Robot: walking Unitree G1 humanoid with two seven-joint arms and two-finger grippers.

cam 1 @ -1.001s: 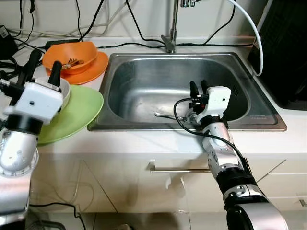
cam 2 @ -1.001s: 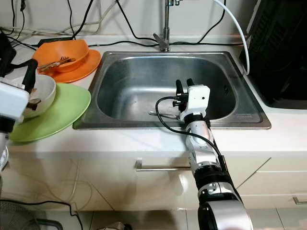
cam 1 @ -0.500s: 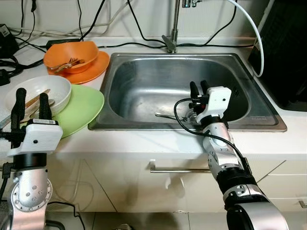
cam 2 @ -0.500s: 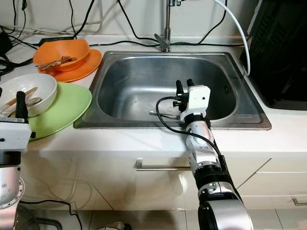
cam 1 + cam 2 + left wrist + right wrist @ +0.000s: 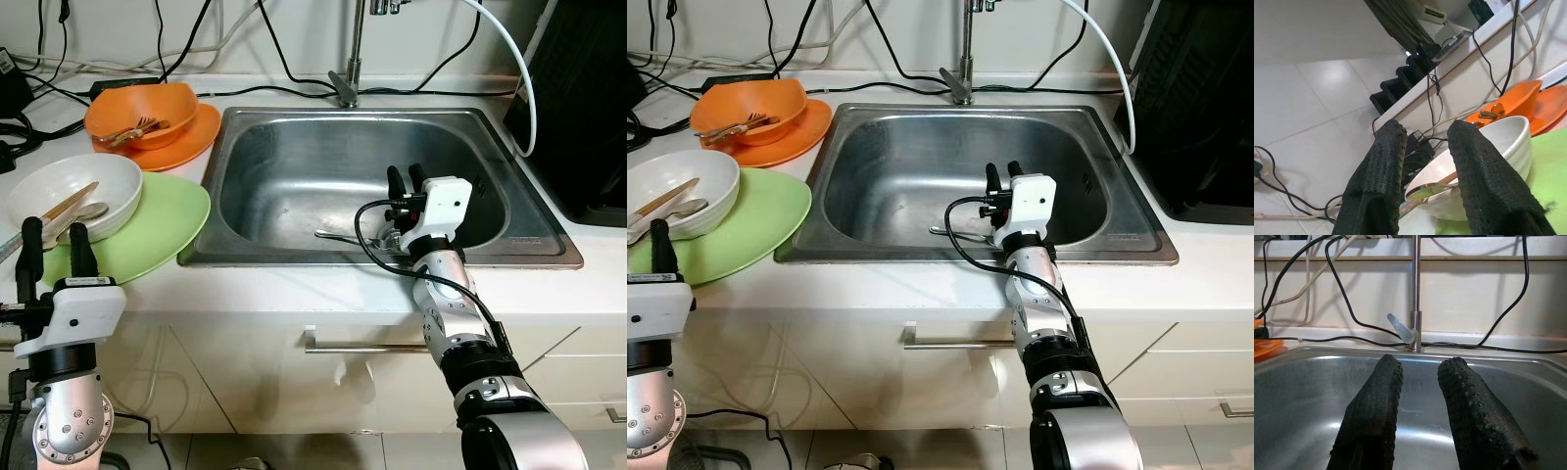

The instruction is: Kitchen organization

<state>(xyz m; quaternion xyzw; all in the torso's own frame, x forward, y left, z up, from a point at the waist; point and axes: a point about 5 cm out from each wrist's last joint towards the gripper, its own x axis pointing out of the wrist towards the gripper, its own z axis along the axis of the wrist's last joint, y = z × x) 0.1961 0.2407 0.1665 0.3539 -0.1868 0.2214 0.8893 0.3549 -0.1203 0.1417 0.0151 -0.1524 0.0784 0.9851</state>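
Inside, the white bowl [image 5: 75, 194] holds utensils, the sink [image 5: 294, 176] a fork [image 5: 338, 236]; both grippers' jaws spread, empty.

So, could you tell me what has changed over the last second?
The left gripper has drawn back and down from over the white bowl to the counter's front edge, fingers open and empty. The bowl, with its utensils, rests on the green plate as before. The right gripper has stayed over the sink, open, and the spoon in the basin has not moved.
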